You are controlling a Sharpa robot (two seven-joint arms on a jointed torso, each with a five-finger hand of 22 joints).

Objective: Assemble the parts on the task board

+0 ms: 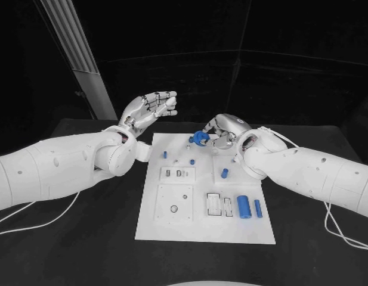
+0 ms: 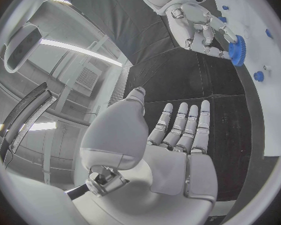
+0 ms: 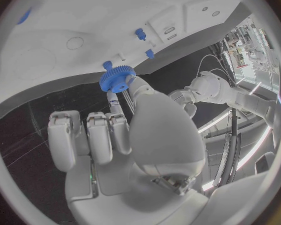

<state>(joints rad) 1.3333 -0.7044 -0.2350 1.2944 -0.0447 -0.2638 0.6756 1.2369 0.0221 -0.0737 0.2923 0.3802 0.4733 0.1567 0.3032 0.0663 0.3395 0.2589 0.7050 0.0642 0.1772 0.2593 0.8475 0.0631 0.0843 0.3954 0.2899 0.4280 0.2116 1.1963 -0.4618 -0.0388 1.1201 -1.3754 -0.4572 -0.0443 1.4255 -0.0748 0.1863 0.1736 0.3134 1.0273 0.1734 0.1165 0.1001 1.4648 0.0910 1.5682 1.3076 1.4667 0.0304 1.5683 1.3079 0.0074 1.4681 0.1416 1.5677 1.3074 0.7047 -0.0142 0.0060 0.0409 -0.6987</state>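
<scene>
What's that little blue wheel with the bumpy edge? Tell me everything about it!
The blue gear is a small round wheel with little teeth all around its rim, and it looks like plastic. The right hand pinches it between its fingers, at the far end of the white task board. The head view shows it near the board's far edge, close to small blue pegs standing there. Whether it touches the board cannot be told. The left hand is raised apart from it, holding nothing.

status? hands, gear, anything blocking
Left hand open, raised off the task board. Right hand pinching the blue gear over the board's far end. Small blue pegs standing nearby; nothing blocking.
</scene>
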